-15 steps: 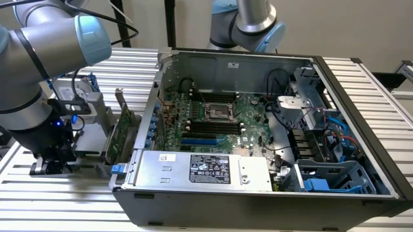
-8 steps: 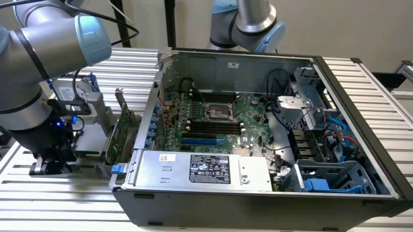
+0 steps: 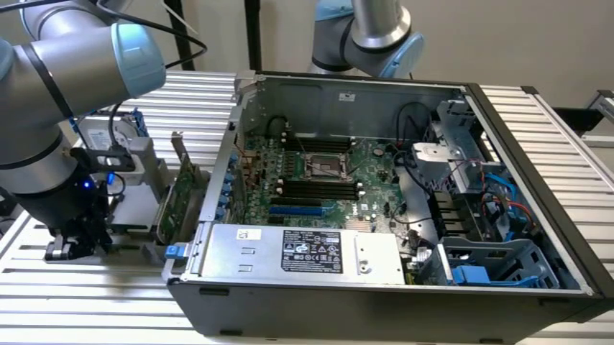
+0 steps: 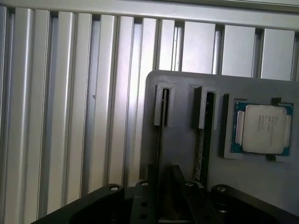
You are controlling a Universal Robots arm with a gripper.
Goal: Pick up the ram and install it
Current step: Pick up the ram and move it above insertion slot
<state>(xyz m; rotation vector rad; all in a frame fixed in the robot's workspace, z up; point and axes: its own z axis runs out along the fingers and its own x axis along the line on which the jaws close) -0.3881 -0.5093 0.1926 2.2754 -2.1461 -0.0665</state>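
Two ram sticks stand on edge in the slots of a grey holder plate [image 4: 182, 93], one [image 4: 160, 135] closer to the plate's edge and the other [image 4: 202, 144] beside it. My gripper [image 4: 163, 173] is low over the first stick, open, with a dark finger on either side of its thin edge. In the exterior view the gripper [image 3: 75, 248] is down at the holder at the exterior view's left, outside the open computer case [image 3: 537, 180]. The motherboard's black memory slots [image 3: 312, 190] lie inside the case.
A processor chip [image 4: 261, 128] sits in a pocket of the holder. A tall green expansion card [image 3: 177, 205] and a silver hard drive [image 3: 103, 136] stand between my arm and the case. A second arm [image 3: 369, 36] rises behind the case. The table is ribbed aluminium [image 4: 56, 116].
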